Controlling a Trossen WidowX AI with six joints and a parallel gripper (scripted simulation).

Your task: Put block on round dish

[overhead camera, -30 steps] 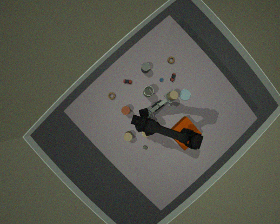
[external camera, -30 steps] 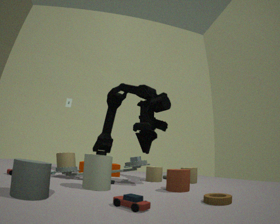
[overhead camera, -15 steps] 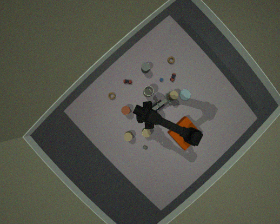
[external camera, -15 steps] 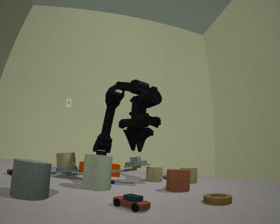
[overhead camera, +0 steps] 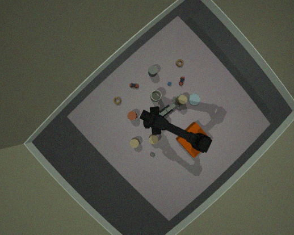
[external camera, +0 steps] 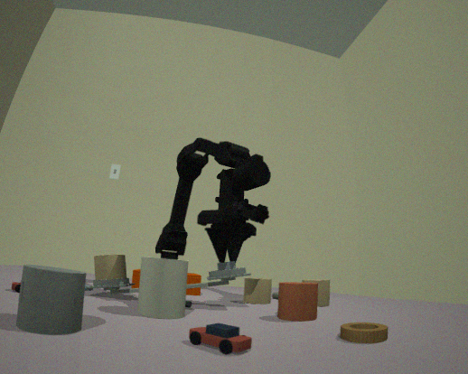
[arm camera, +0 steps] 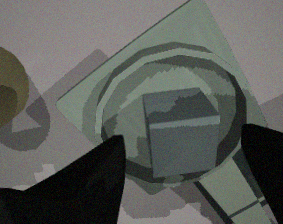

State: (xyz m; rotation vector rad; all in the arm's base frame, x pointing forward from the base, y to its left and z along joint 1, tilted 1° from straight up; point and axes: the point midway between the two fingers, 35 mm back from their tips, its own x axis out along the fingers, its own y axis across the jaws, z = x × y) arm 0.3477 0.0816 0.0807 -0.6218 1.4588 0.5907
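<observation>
Hovering with the gripper (external camera: 227, 261) (arm camera: 184, 139) partly open and unloaded, tips pointing down to either side of the grey block (external camera: 226, 266) (arm camera: 183, 145). Looking down in the wrist view at that block, uncovered and sitting inside the raised round rim (arm camera: 99, 119) on a square plate (arm camera: 194, 22) at one end of the balance (overhead camera: 169, 109) (external camera: 206, 285). Carrying at the balance's other end a tan cup (overhead camera: 182, 99) (external camera: 110, 266), upright, with contents hidden from sight. Just beside that cup, near yet apart from the block, showing the pale blue round dish (overhead camera: 194, 99) in the top view. Down on the table (overhead camera: 104, 125) (external camera: 120, 348), seeing two more tan cylinders (overhead camera: 134, 143) (external camera: 316, 292) and (overhead camera: 153, 139) (external camera: 257, 291), side by side; cannot tell what either might cover. Near the balance, finding a pale open-mouthed container (overhead camera: 155, 95) (external camera: 163, 287), upright, its inside too dim to read. Farther along, meeting a grey-green cylinder (overhead camera: 152, 70) (external camera: 51, 299) and an orange-red cylinder (overhead camera: 131, 116) (external camera: 297, 301), both showing closed tops from above.
</observation>
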